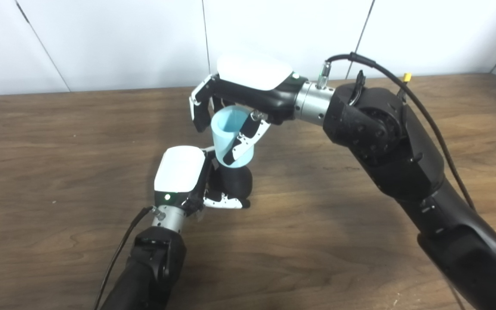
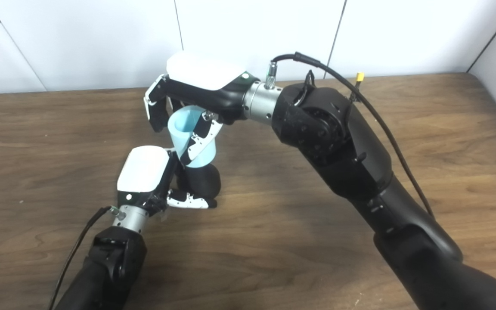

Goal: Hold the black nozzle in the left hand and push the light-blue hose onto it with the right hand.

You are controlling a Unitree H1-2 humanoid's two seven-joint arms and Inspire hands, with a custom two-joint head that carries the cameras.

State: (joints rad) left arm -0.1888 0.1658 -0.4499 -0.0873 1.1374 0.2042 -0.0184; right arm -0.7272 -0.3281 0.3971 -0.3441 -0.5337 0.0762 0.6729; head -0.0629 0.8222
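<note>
Already the short light-blue plastic hose (image 1: 232, 138) sits directly on top of the rounded black nozzle (image 1: 235, 181), its lower rim meeting the nozzle's shoulder and its open mouth tilted up and a little to the left. How deep the nozzle has gone inside is hidden. The right hand (image 1: 248, 94) grasps the hose from above, thumb down its near side and fingers curled round the far side. The left hand (image 1: 187, 181) is clenched round the nozzle low down, close to the brown wooden worktop (image 1: 58, 142), its thumb wrapped across the nozzle's base.

I judge the main risk to be the tilt: if the right hand presses along a line that is off the nozzle's axis, the hose rim may catch on one side and buckle, or the nozzle may twist out of the left hand's hold. A hard squeeze could also flatten the soft tube so it no longer fits.

Room is generous. Both hands work near the worktop's middle, well apart from its far edge and the white panelled wall (image 1: 110, 38), with nothing else lying nearby.
</note>
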